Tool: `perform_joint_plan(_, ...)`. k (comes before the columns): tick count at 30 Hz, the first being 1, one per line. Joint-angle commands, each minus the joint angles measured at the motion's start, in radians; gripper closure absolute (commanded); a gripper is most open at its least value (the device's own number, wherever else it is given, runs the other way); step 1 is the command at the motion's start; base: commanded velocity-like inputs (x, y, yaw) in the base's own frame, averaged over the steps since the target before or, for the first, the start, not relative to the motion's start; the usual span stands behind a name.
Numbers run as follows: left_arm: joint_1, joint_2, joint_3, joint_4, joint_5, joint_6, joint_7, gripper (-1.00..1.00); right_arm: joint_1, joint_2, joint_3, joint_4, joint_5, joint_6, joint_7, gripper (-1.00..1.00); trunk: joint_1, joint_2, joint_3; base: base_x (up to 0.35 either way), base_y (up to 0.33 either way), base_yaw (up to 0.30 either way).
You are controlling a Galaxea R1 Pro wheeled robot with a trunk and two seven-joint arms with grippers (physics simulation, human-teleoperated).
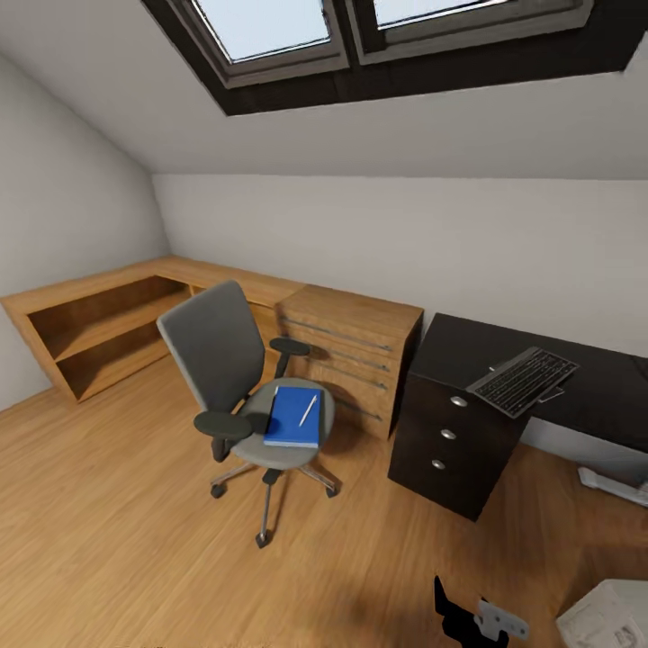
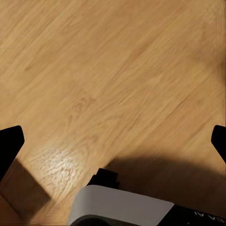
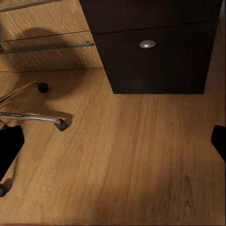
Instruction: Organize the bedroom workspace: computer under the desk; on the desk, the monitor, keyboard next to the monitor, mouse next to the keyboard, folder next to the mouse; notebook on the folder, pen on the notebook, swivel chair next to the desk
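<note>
Both grippers point down at the wood floor (image 2: 117, 70), jaws spread wide (right gripper (image 3: 115, 141) near the desk (image 3: 155, 56); left gripper (image 2: 115, 141)).

I count one grey swivel chair with black armrests (image 1: 236, 387), one bright blue flat folder (image 1: 292, 418), one thin white pen (image 1: 308, 410), one slim dark-keyed keyboard (image 1: 523, 381), three round silver drawer knobs (image 1: 448, 434) and two skylight panes (image 1: 265, 25).
</note>
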Motion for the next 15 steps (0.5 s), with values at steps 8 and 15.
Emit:
perform_joint_plan(8, 0.0, 0.001, -0.005, 0.0, 0.01, -0.004, 0.005, -1.0, -0.001, 0.0, -0.003, 0.002, -0.009, -0.003, 0.01, -1.0, -0.031, 0.056, 0.03, -0.181, 0.0, -0.231)
perform_joint_plan(15, 0.0, -0.002, -0.005, 0.001, 0.01, -0.006, 0.005, -1.0, -0.001, 0.001, -0.003, 0.002, -0.009, -0.003, 0.01, -1.0, -0.058, 0.105, 0.054, -0.013, 0.0, -0.264)
